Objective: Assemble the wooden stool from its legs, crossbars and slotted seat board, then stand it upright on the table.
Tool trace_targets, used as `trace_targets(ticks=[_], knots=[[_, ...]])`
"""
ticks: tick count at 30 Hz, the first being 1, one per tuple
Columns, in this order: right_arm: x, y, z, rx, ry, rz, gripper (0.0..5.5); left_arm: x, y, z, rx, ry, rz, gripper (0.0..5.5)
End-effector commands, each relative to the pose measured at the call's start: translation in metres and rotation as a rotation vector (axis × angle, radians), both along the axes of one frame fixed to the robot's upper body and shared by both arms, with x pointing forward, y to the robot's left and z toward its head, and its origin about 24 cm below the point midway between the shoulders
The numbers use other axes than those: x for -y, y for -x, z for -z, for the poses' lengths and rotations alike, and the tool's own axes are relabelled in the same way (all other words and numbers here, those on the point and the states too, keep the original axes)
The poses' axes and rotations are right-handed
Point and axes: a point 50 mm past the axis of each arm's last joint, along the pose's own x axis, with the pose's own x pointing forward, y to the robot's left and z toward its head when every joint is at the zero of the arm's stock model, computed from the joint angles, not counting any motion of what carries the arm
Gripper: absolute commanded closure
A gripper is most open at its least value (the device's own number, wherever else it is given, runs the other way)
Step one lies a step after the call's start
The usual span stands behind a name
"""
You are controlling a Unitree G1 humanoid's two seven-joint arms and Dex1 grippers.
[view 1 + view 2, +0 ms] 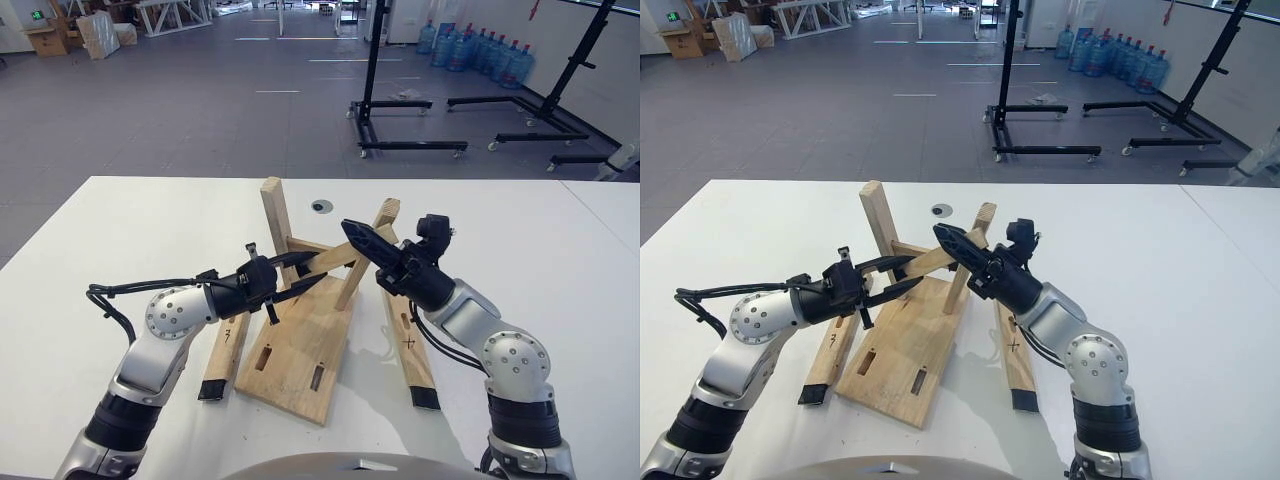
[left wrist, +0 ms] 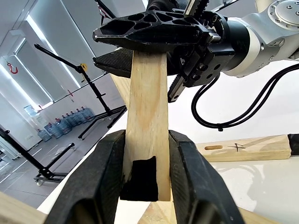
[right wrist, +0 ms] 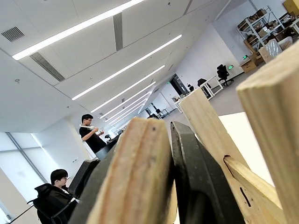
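Observation:
The slotted seat board (image 1: 297, 352) lies flat on the white table (image 1: 120, 230). Two wooden legs stand in it: one (image 1: 277, 215) nearly upright, the other (image 1: 366, 258) leaning. Between them runs a crossbar (image 1: 336, 259), held at both ends. My left gripper (image 1: 318, 267) is shut on its near end; in the left wrist view its fingers (image 2: 194, 182) clamp the crossbar (image 2: 149, 107). My right gripper (image 1: 352, 233) is shut on the far end, seen as black fingers (image 2: 154, 30) over the bar's tip and as a black finger (image 3: 189, 172) against wood (image 3: 135, 177).
One loose leg (image 1: 228, 356) lies on the table left of the board, and another (image 1: 410, 346) to its right, both with black end caps. A small round grommet (image 1: 321, 206) sits in the table behind. Black wheeled stands (image 1: 400, 120) are on the floor beyond.

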Motion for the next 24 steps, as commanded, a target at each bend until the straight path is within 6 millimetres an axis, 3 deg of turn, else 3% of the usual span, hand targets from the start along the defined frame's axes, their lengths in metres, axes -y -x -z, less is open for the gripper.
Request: trace_targets(ticks=[1, 9, 10, 16, 24], knots=[[-0.01, 0.002, -0.006, 0.063, -0.004, -0.078, 4.82, -0.005, -0.008, -0.001, 0.015, 0.004, -0.081, 4.23], [-0.018, 0.005, -0.008, 0.094, 0.016, -0.073, 4.92, -0.006, -0.009, 0.0, 0.015, -0.012, -0.111, 4.23], [-0.018, 0.006, -0.007, 0.097, 0.019, -0.068, 4.92, -0.007, -0.01, 0.001, 0.005, -0.013, -0.122, 3.86], [-0.008, 0.006, -0.001, 0.113, 0.02, -0.053, 5.11, -0.009, -0.013, 0.001, -0.038, -0.009, -0.144, 2.91], [-0.002, 0.005, -0.017, 0.165, -0.026, -0.003, 5.11, -0.017, -0.009, 0.002, -0.058, -0.006, -0.17, 1.83]])
